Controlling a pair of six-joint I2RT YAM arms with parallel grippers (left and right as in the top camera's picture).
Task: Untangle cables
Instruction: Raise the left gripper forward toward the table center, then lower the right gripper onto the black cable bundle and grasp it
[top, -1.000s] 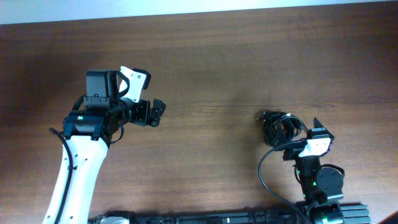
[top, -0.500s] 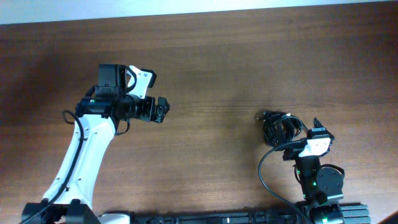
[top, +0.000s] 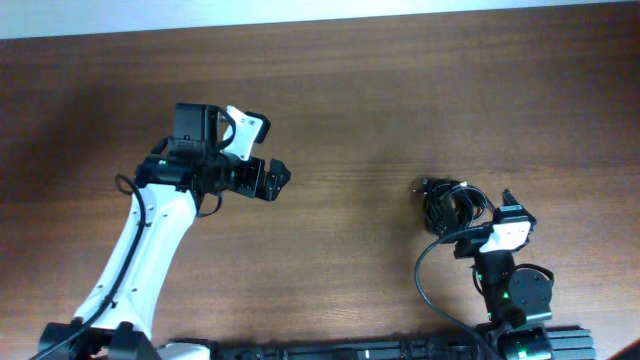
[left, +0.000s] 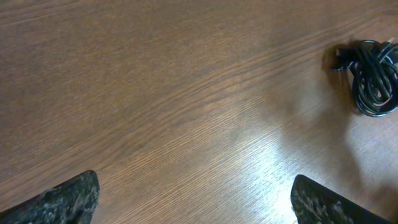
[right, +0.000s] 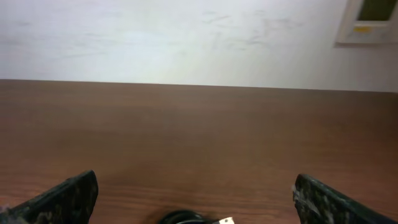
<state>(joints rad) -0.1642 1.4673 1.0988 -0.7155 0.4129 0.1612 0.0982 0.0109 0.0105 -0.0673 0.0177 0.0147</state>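
Note:
The cables (top: 449, 207) lie as one small black knotted clump on the wooden table, right of centre in the overhead view. The clump also shows at the upper right of the left wrist view (left: 370, 76), and only its top with a small plug end peeks in at the bottom of the right wrist view (right: 198, 219). My left gripper (top: 272, 180) is open and empty, held over bare wood far to the left of the clump. My right gripper (top: 490, 222) is open and empty, just to the right of the clump and close in front of it.
A thicker black wire (top: 428, 280) curves from the right arm's base near the front edge. The wooden table (top: 360, 110) ends at a pale wall (right: 186, 37) along the far side.
My left arm has swung to the right, carrying its open gripper closer to the table's middle. The right arm and the cable clump have not moved.

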